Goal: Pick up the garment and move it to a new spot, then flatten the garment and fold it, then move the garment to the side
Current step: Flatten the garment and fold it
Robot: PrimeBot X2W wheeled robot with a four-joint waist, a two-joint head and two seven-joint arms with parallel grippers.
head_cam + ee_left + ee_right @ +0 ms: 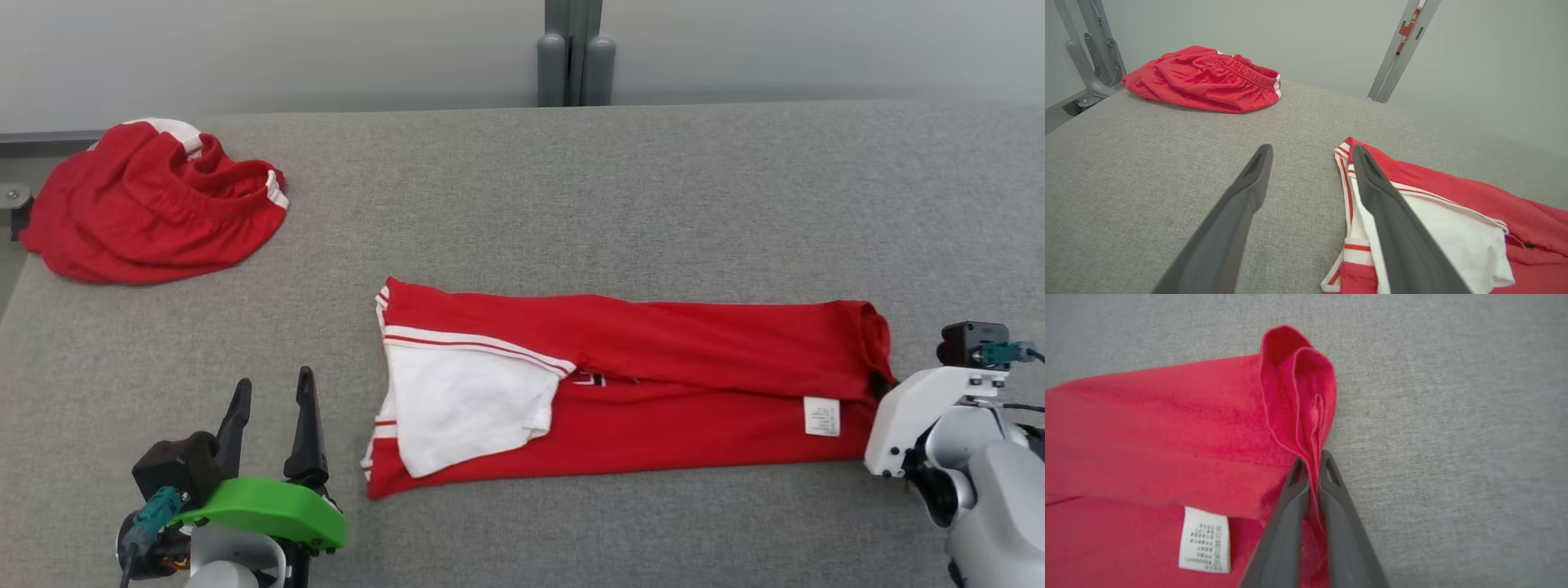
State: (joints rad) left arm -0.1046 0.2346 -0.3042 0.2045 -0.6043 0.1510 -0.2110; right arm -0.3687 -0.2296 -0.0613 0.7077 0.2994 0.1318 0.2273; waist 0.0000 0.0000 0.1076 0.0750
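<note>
My right claw (1312,462) pinches the red-and-white cotton shirt (694,343) beside its white tag (1204,539), left claw (274,380) open, so I should fold next.

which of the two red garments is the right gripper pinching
The long folded shirt with the white label; the right gripper is shut on its end. The crumpled shorts lie apart, far left.

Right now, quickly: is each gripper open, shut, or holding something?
Left gripper: open, holding nothing.
Right gripper: shut on the bunched end edge of the red shirt.
</note>
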